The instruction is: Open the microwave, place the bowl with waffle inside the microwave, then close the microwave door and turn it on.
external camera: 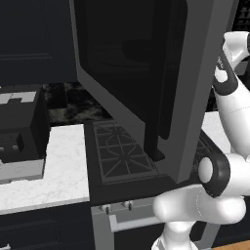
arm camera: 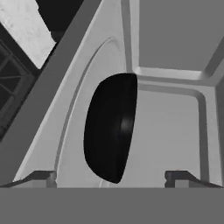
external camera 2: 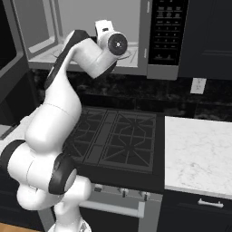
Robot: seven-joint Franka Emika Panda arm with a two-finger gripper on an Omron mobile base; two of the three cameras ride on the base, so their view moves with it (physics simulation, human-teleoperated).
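Note:
The microwave (external camera 2: pixel 168 31) hangs above the stove with its cavity exposed. The microwave door (external camera: pixel 146 73) stands swung wide open toward the left base camera, its black bar handle (external camera: pixel 157 127) facing out. My arm reaches up into the cavity. In the hand view the dark bowl (arm camera: pixel 111 127) rests on the light microwave floor (arm camera: pixel 175 131), seen edge-on, so its food is hidden. My gripper (arm camera: pixel 111 178) is open, its fingertips (arm camera: pixel 43 177) spread and apart from the bowl.
A black gas stove (external camera 2: pixel 113 136) lies directly below the microwave. White marble counters (external camera 2: pixel 199 149) flank it. A black boxy appliance with a grey base (external camera: pixel 19 132) sits on the left counter. The open door blocks much of the left side.

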